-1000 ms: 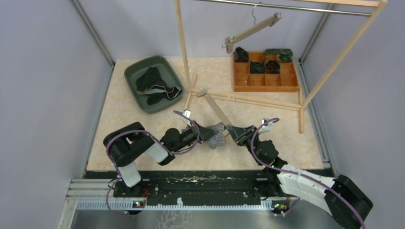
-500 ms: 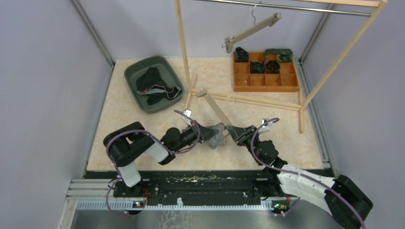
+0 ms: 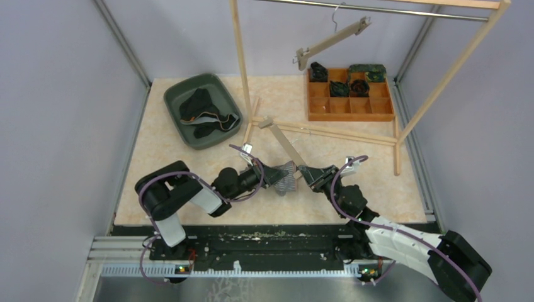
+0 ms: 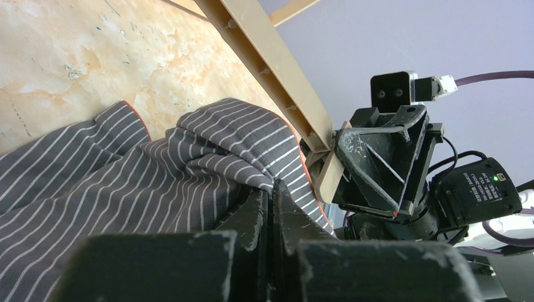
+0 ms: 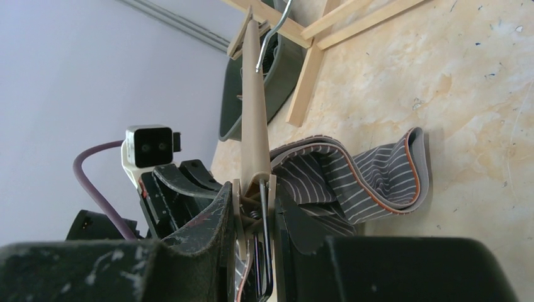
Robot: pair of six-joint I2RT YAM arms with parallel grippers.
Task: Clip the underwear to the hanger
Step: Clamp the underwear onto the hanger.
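The left claw point(image 4: 271, 196) is pinched together on a fold of the striped underwear point(image 4: 157, 182), holding it just beside the near end of the hanger point(image 3: 283, 143), which is held slanted above the desk point(image 3: 189, 148). The right claw point(image 3: 310, 173) is clamped on the hanger's clip point(image 5: 254, 189), probably squeezing it open for the cloth. At far left, a green tray point(image 3: 182, 88) holds dark garments point(image 3: 201, 110). At far right, a wooden divider box point(image 3: 349, 108) has rolled dark items point(image 3: 340, 88) in several far compartments.

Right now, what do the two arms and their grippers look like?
Left arm and right arm: black joints, white shells, a purple cable along each. Left gripper and right gripper: black, scuffed, two-fingered, a white-cased camera on each.
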